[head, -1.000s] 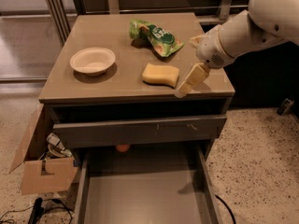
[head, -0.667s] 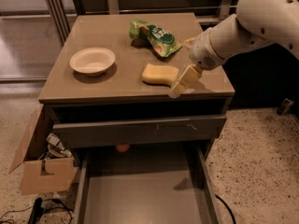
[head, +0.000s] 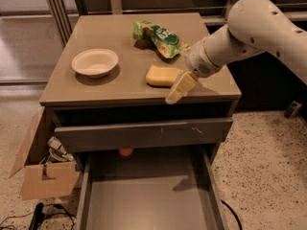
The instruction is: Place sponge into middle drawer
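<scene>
sponge (head: 161, 75) end behind gripper (head: 174, 97), middle drawer (head: 144, 202) — front cropped

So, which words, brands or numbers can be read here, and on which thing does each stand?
Green snack bag: white print on it, too blurred to read.
Sponge, white bowl, cardboard box: no text visible.
Gripper, at the tabletop's front edge beside the sponge: no marking visible.

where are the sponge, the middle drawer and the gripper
sponge (head: 162, 75): camera view, middle of its top face
middle drawer (head: 148, 202): camera view, bare grey floor
gripper (head: 174, 93): camera view, its tip, beside the sponge's right end
</scene>
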### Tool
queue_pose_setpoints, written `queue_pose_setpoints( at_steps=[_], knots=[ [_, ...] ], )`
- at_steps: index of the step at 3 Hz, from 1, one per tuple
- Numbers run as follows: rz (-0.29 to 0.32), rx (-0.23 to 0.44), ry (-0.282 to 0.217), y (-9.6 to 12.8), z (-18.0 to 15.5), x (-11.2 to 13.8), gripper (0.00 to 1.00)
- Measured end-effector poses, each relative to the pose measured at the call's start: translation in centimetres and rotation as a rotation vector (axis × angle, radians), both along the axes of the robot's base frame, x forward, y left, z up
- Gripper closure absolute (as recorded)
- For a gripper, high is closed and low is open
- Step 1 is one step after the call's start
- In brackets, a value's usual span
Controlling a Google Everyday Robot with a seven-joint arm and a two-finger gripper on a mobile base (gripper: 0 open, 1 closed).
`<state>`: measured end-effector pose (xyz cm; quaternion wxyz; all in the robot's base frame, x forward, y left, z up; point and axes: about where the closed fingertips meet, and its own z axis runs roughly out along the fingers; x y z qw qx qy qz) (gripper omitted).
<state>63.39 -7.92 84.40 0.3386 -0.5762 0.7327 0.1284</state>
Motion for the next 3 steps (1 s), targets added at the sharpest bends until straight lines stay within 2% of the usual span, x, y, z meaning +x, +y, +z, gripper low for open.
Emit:
queue_pose_setpoints(
  at_steps=[2,3],
  knots=[
    [-0.013,-0.003,0.032,1.59,-1.87,1.83,0.0],
    [-0.013,-0.003,0.032,1.63,-1.88,1.83,0.19]
  ],
)
